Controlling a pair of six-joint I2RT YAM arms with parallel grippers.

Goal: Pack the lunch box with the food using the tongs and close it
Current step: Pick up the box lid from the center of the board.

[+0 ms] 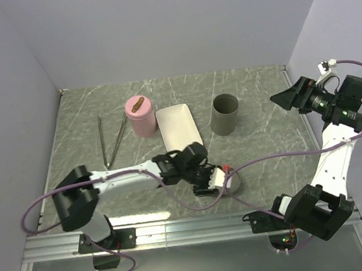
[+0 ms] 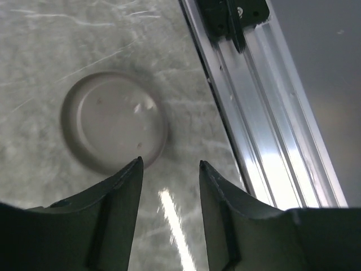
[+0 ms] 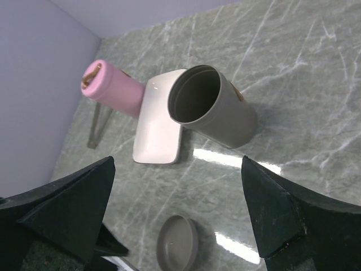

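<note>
The lunch box is a grey cylinder [image 1: 224, 113] [image 3: 211, 107], standing open and empty at mid-table. Its round grey lid [image 1: 235, 181] [image 2: 113, 121] [image 3: 177, 244] lies flat near the front edge. My left gripper [image 1: 212, 180] [image 2: 171, 164] hovers low just left of the lid, open, with nothing between its fingers. A reddish-brown handle sits on top of a pink cylinder [image 1: 141, 117] [image 3: 115, 89]. The tongs [image 1: 113, 140] [image 3: 96, 127] lie on the table left of the pink cylinder. My right gripper [image 1: 286, 99] [image 3: 177, 164] is raised at the right, open wide and empty.
A white rectangular tray [image 1: 178, 126] [image 3: 161, 121] lies between the pink cylinder and the grey one. An aluminium rail [image 2: 271, 130] runs along the table's near edge, close to the lid. Walls enclose the table at the back and on both sides.
</note>
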